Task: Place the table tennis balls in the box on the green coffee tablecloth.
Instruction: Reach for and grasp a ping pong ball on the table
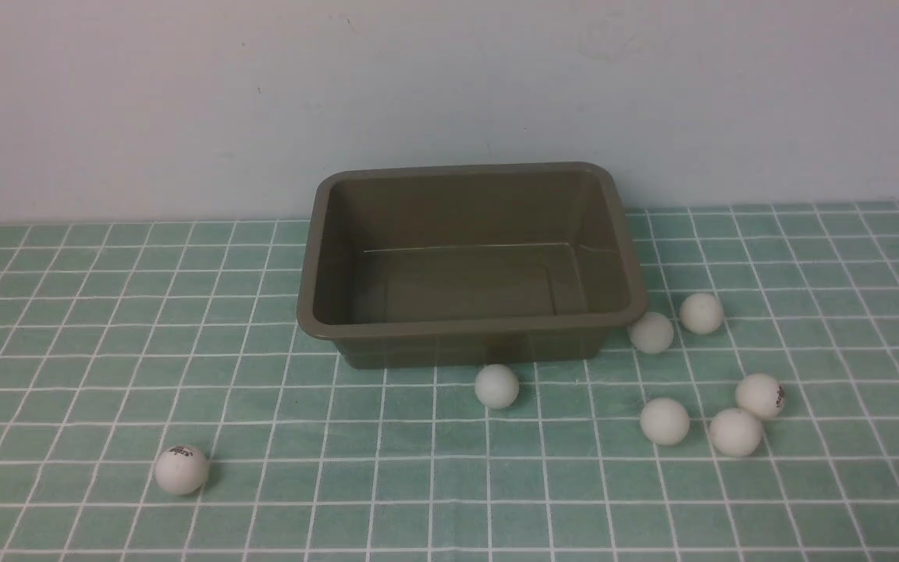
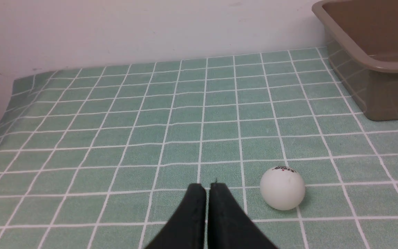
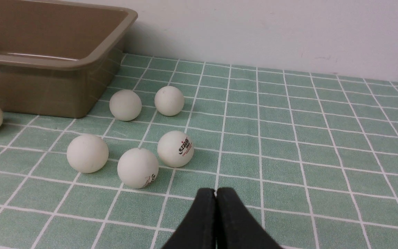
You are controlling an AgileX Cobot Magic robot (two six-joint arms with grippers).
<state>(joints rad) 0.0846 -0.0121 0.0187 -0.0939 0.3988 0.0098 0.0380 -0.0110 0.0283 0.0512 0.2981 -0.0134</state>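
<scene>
Looking down, you have the left claw (image 2: 207, 187) and right claw (image 3: 215, 192) pressed together, empty. All seven table tennis balls (image 1: 664, 421) lie on the green coffee tablecloth (image 1: 106, 312) outside the box (image 1: 471, 329), which seems empty inside.

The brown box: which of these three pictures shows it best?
The front view: the whole box shows there, with its rim, walls and bare floor. Each wrist view catches only one corner of it, cut off at the picture's edge.
</scene>
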